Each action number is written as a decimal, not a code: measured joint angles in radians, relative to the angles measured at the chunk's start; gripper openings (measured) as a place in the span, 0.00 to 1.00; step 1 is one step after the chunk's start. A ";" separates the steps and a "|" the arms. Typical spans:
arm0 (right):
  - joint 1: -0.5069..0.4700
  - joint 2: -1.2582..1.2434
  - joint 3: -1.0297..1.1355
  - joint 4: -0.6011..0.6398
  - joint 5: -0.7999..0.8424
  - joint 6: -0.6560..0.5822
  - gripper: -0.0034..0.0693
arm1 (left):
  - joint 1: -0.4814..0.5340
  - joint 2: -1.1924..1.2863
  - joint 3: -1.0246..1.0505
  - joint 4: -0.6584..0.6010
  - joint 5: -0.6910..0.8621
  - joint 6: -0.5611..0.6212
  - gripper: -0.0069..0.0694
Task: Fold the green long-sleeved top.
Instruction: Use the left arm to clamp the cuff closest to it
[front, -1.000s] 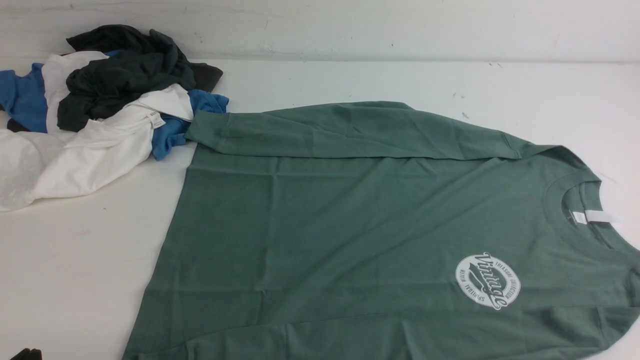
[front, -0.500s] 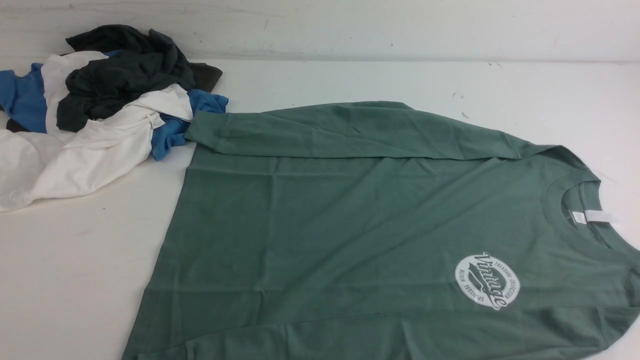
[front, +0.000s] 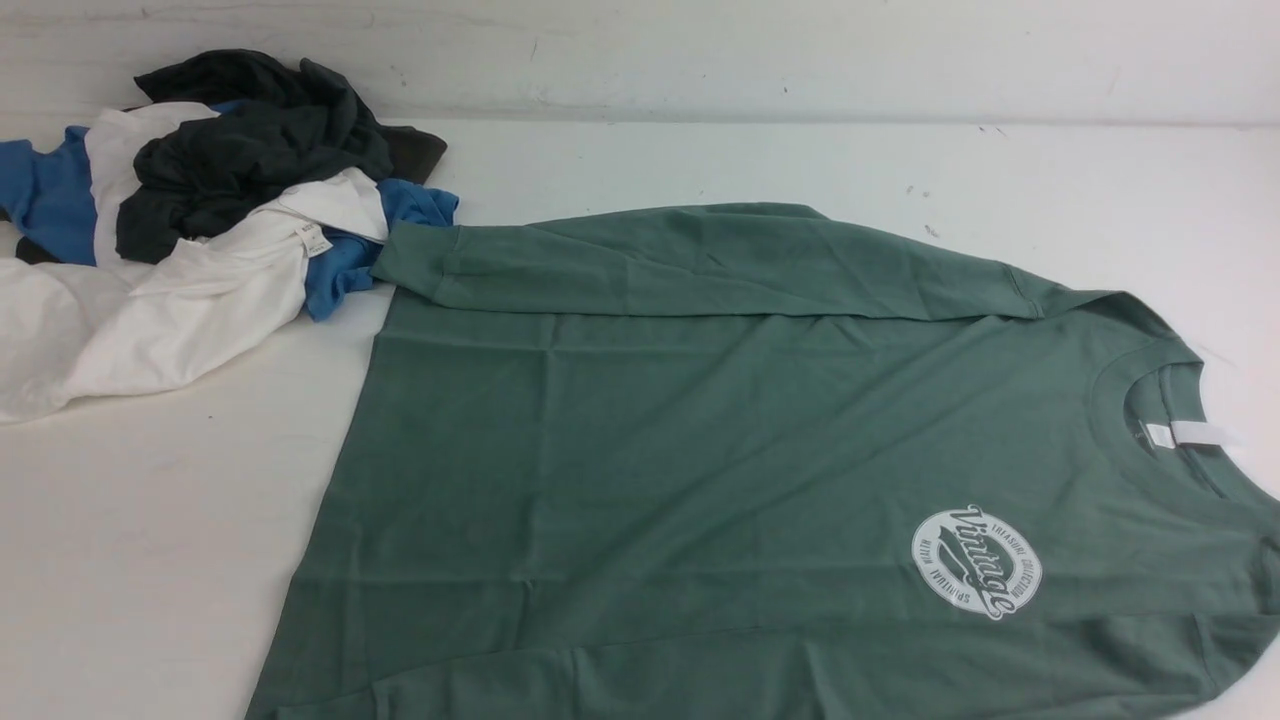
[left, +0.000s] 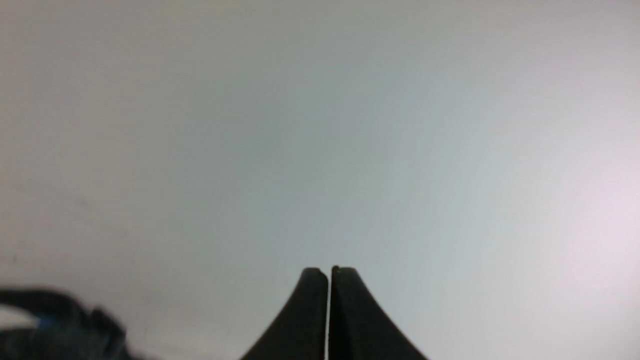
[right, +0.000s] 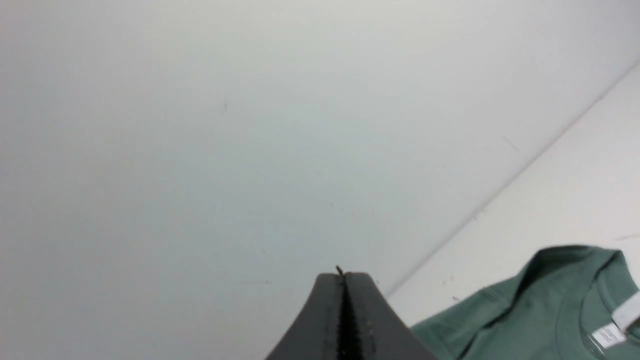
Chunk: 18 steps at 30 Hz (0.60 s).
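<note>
Lying flat, green top (front: 700, 450), "Vintage" logo (front: 976, 561)

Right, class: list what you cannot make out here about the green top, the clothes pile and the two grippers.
Top: front view's bottom and right edges cut off its near side and one shoulder.
Neck tag: print too small.
Pile: garments overlap and the left edge cuts it, so no count.
Left gripper, right gripper: absent from front view; wrist views show shut tips and some cloth, but their exact place is unknown.

Bare lab-style test bench, scuffed white tabletop (front: 150, 560), plain white wall (front: 800, 60), heaped clothes (front: 200, 200)
</note>
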 joint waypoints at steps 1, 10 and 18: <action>0.002 0.000 -0.008 -0.002 0.013 0.002 0.03 | 0.000 0.061 -0.043 0.021 0.112 0.012 0.09; 0.130 0.212 -0.549 -0.166 0.697 -0.203 0.03 | -0.008 0.755 -0.225 0.189 0.823 0.052 0.09; 0.230 0.641 -0.880 -0.108 1.221 -0.546 0.03 | -0.269 1.051 -0.196 0.429 0.849 -0.086 0.09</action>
